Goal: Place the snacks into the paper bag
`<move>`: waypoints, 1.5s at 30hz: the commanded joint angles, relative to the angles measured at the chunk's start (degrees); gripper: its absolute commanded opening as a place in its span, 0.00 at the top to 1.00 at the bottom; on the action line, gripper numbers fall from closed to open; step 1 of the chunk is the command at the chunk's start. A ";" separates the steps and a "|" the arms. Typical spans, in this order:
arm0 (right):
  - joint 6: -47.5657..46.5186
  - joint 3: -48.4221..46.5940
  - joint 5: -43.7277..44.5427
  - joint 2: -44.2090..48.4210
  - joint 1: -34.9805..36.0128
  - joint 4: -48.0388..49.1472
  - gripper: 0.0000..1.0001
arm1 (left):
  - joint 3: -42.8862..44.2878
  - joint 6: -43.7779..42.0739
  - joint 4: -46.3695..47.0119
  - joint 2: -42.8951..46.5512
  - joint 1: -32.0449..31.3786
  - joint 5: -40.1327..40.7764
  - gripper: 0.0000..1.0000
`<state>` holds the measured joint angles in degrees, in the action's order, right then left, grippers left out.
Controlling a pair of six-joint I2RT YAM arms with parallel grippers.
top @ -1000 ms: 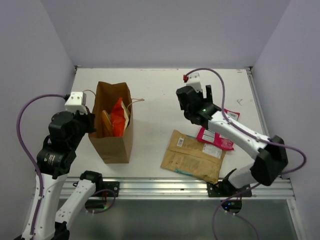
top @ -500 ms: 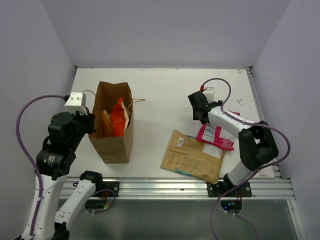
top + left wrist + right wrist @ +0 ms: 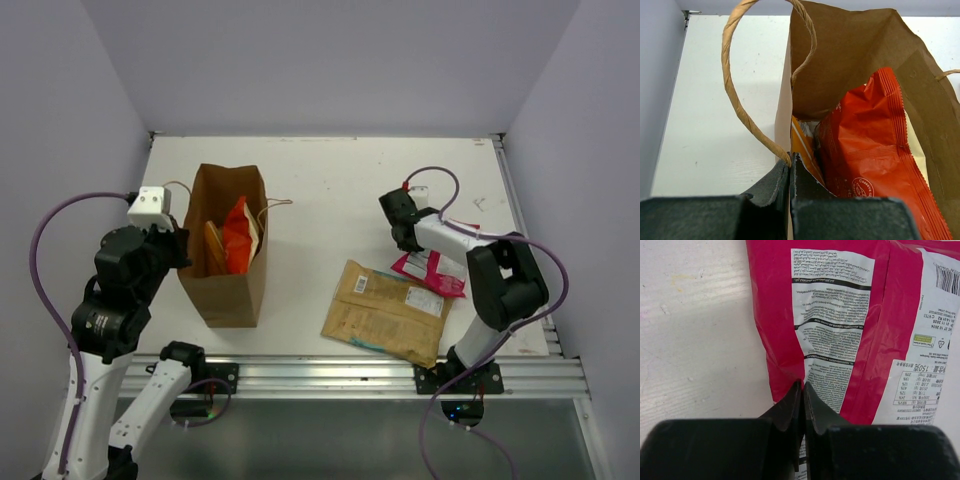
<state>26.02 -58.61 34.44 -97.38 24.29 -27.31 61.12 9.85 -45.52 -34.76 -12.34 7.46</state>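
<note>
Top external view: nearest, by the near edge of the tabletop [image 3: 330, 180] and right of its middle, the tan packet [image 3: 385, 312] lies flat with its white label up. Toward the near left corner stands the paper bag [image 3: 232, 285], upright, its mouth open. The left gripper [image 3: 182, 248] sits at the near left part of the bag's rim. Just beyond the tan packet, toward the right edge, the magenta packet [image 3: 440, 275] lies flat. The right gripper [image 3: 408, 246] points down at that packet's left edge, the arm folded low over the tabletop

Left wrist view: the two fingers are clenched together with the bag's paper wall pinched between them, right where one twine handle [image 3: 735, 95] meets the rim. Inside the bag the red packet [image 3: 870, 150] stands on end, filling much of the opening. A sliver of the orange packet [image 3: 800, 145] shows between it and the held wall

Right wrist view: the fingers are pressed closed, their tips at the edge of the magenta packet, over one of its white printed panels. Whether any of the film is caught between them cannot be told from here. Bare tabletop lies to the left of the packet
</note>
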 commanded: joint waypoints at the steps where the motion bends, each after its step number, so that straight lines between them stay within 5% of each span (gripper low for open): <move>1: 0.44 -0.28 -1.04 -0.61 -0.39 1.91 0.96 | 0.14 -1.23 2.71 0.92 -0.67 0.80 1.00; 6: -2.81 -3.25 -2.00 6.91 -0.39 0.51 1.00 | 0.22 -1.23 2.71 1.10 -1.02 1.32 1.00; 13: -12.04 -25.65 -12.71 18.72 2.86 1.46 1.00 | 0.14 -1.32 2.80 0.75 -1.28 1.68 1.00; 18: -13.01 -41.38 -28.96 13.55 8.47 8.31 1.00 | 0.22 -1.23 2.71 0.75 -1.29 2.29 1.00; 28: -12.31 -75.75 -39.97 -5.79 24.12 17.64 1.00 | -0.13 -1.32 2.80 0.40 -1.37 2.82 1.00; 33: -9.86 -76.22 -41.29 -9.05 29.31 22.91 1.00 | -0.13 -1.32 2.80 0.31 -1.37 3.17 1.00; 45: -6.59 -54.79 -36.99 -5.28 36.35 34.42 1.00 | -0.48 -1.41 2.80 1.54 -1.64 3.26 1.00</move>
<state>18.39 -116.55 -5.02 -107.66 59.27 -0.51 60.31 9.63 -45.50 -34.09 -13.32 9.87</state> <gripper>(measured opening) 0.010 0.016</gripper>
